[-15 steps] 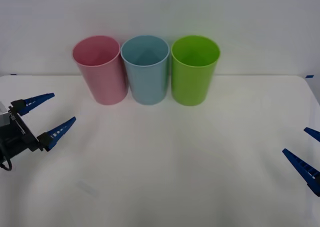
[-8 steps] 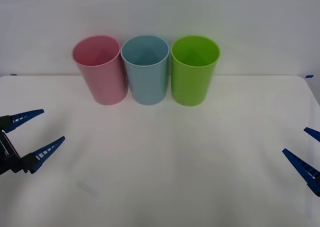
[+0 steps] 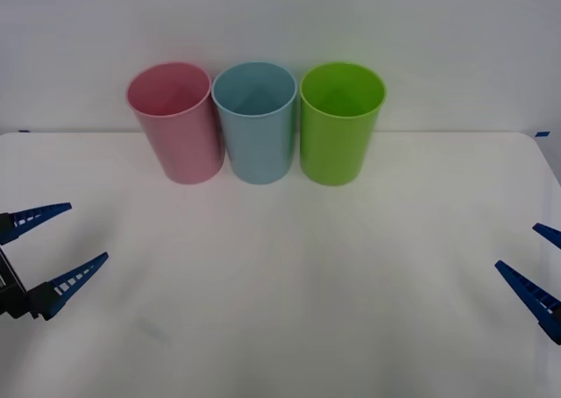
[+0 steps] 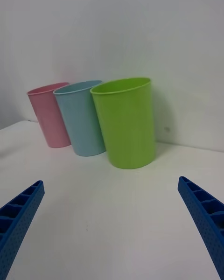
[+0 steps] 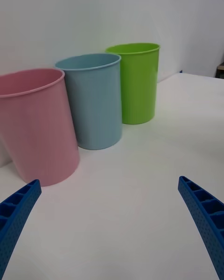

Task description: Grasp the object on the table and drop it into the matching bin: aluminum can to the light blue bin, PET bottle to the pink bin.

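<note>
since a second ago, the left gripper (image 3: 51,241) is sliding back toward the robot and out to the side, from near 9 o'clock on the table (image 3: 289,310) to about 8 o'clock at the left edge of the front view. its two blue fingers (image 3: 74,277) are spreading wide apart, and nothing is sitting between them. the right gripper (image 3: 536,266) is not moving at all. it is waiting at about 4 o'clock, at the right edge of the front view, with its blue fingers also wide apart and holding nothing.

three tall cups are standing up straight in a row at 12 o'clock, at the far side of the white table by the wall. the pink bin (image 3: 175,122) is standing on the left. the light blue bin (image 3: 256,122) is standing in the middle, just beside the pink one. the lime green bin (image 3: 340,122) is standing on the right, just beside the blue one. all three are looking empty from above, as far as the front view is showing.

the can is nowhere on the table top, so where it is cannot be told.

both grippers are staying well apart from the bins and from each other.
</note>
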You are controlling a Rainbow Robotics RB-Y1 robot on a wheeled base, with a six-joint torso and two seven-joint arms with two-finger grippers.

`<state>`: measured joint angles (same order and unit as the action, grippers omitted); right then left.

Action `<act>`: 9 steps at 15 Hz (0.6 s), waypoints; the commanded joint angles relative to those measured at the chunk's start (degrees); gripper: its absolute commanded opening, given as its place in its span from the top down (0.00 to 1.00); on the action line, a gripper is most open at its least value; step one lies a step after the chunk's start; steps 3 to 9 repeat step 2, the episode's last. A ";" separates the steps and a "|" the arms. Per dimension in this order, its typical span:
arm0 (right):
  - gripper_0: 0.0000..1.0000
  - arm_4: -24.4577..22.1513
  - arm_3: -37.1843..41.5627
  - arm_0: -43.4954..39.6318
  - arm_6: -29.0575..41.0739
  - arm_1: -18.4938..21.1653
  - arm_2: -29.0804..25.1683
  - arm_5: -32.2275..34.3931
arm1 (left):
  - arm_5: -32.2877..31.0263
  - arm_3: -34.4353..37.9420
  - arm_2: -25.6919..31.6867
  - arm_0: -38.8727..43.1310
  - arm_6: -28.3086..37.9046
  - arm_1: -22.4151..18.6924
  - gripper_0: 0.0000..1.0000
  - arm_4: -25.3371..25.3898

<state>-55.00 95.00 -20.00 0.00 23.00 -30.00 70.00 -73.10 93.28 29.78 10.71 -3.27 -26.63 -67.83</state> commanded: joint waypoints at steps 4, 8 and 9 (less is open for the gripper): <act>0.00 0.00 0.00 0.00 0.00 0.00 0.00 0.00 | 0.06 -0.03 -0.07 0.01 0.02 0.00 0.00 -0.02; 0.00 0.00 0.00 0.00 0.00 0.00 0.00 0.00 | 0.06 -0.03 -0.07 0.01 0.02 0.00 0.00 -0.02; 0.00 0.00 0.00 0.00 0.00 0.00 0.00 0.00 | 0.06 -0.03 -0.07 0.01 0.02 0.00 0.00 -0.02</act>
